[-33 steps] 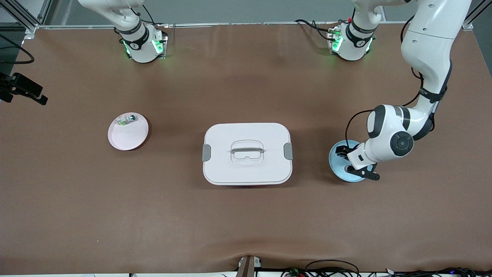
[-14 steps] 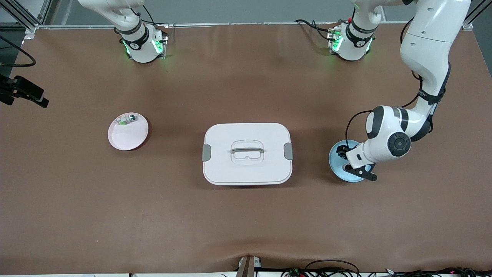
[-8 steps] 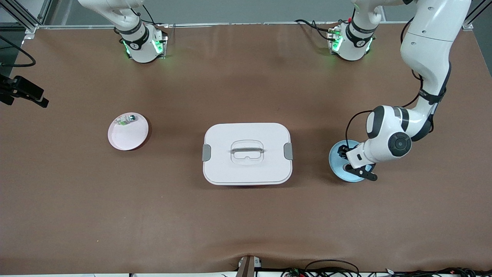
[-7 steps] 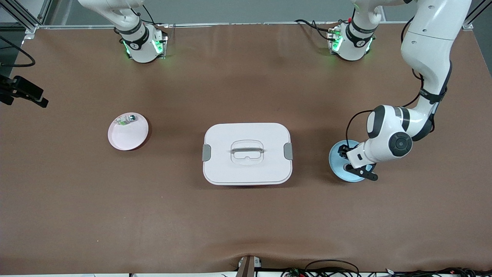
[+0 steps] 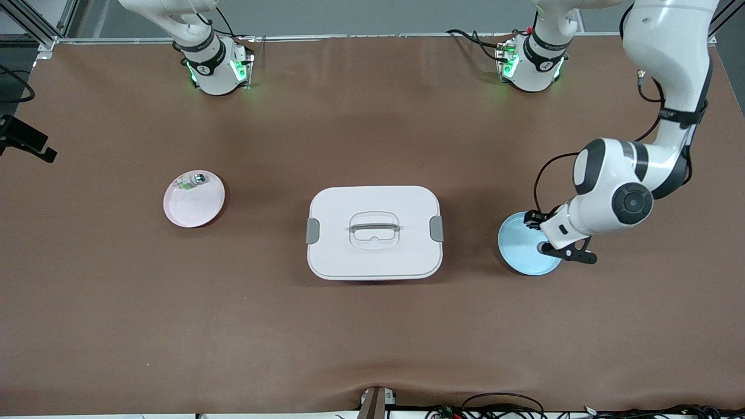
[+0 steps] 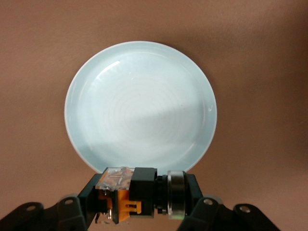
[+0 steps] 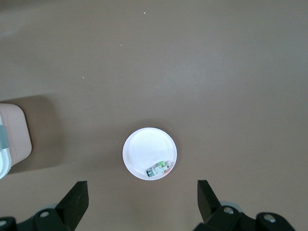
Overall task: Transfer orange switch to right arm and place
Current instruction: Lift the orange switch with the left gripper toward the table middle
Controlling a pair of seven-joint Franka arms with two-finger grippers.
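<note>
Since the last half second: your left end effector (image 5: 538, 224) has risen off the blue plate (image 5: 520, 251) and shifted toward the left arm's end of the bench, so the plate now lies bare under it.
Left end effector: its fingers are pinched on the orange switch (image 6: 139, 192), which the left wrist view shows clamped crosswise between them, above the near rim of the blue plate (image 6: 139, 106).
What that means: you can take the pick-up as done; judging by the task, the handover to the right arm is the step that comes next, and nothing has been passed yet.
Right end effector: its fingers (image 7: 77, 197) are spread wide with nothing between them, high over the pink plate (image 7: 149, 153); this arm waits.
Below the right end effector: the pink plate carries a small clear-white and green part (image 7: 160, 169) at its rim, not your target.
Between the two end effectors: a white lidded box (image 5: 374, 231) sits mid-bench.
Switch, looks: black boxy body, orange-brown piece at one end under a glossy clear cover, silvery ring at the other end.
Switch, handling: it looks large against the fingers, so expect some free surface for the second grip.
</note>
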